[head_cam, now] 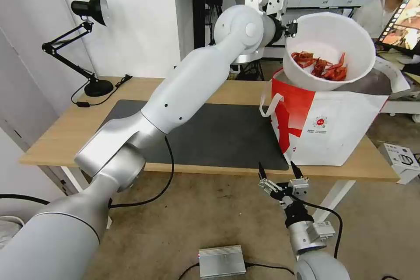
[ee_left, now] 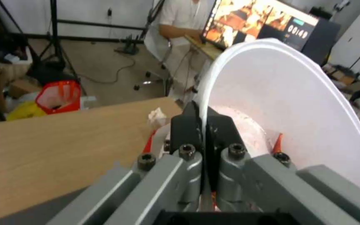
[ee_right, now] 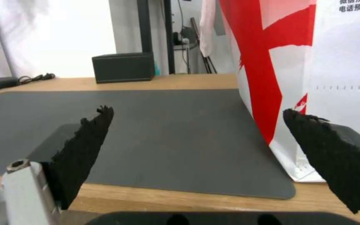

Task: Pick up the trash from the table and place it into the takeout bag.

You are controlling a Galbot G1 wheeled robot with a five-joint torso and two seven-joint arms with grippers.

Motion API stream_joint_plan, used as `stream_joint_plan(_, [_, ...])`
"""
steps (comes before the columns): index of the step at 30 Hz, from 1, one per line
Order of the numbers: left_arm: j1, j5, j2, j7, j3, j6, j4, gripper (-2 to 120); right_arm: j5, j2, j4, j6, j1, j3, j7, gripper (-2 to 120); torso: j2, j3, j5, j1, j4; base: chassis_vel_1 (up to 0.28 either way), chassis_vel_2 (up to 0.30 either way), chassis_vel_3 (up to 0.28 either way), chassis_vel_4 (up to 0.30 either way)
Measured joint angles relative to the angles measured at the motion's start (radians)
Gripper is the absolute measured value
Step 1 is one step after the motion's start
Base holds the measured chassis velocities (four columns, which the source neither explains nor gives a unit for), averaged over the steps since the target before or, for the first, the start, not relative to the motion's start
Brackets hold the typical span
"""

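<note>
Light-wood table (head_cam: 227, 89) w/ takeout bag (head_cam: 332, 127) center-right: my left claw (ee_left: 205, 125) clamped on bowl (head_cam: 328, 50) rim above bag mouth, upper right, should lower slow, keep shells in; right claw (head_cam: 282, 173) apart, idle at table's front edge.

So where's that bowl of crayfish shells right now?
In the head view the white bowl is up in the air on the right, tilted over the open takeout bag, with the left gripper clamped on its rim.
</note>
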Motion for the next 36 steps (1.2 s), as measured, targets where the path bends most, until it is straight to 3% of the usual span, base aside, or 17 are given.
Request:
stream_joint_plan(5, [0.008, -0.017, -0.022, -0.044, 0.004, 0.026, 0.018, 0, 0.0, 0.0, 0.0, 0.0, 0.0, 0.0, 0.0, 100, 0.0, 0.0, 0.0, 0.0, -0.0001, 0.0, 0.0, 0.0, 0.0])
stream_joint_plan(13, [0.028, -0.011, -0.029, -0.061, 0.029, 0.027, 0.034, 0, 0.0, 0.0, 0.0, 0.0, 0.0, 0.0, 0.0, 100, 0.0, 0.0, 0.0, 0.0, 0.0, 0.0, 0.0, 0.0, 0.0])
stream_joint_plan(29, [0.045, -0.048, -0.029, -0.107, 0.047, 0.026, 0.033, 21, 0.0, 0.0, 0.0, 0.0, 0.0, 0.0, 0.0, 100, 0.0, 0.0, 0.0, 0.0, 0.0, 0.0, 0.0, 0.0, 0.0])
stream_joint_plan(36, [0.048, -0.05, -0.029, -0.103, 0.049, 0.021, 0.024, 40, 0.0, 0.0, 0.0, 0.0, 0.0, 0.0, 0.0, 100, 0.0, 0.0, 0.0, 0.0, 0.0, 0.0, 0.0, 0.0, 0.0])
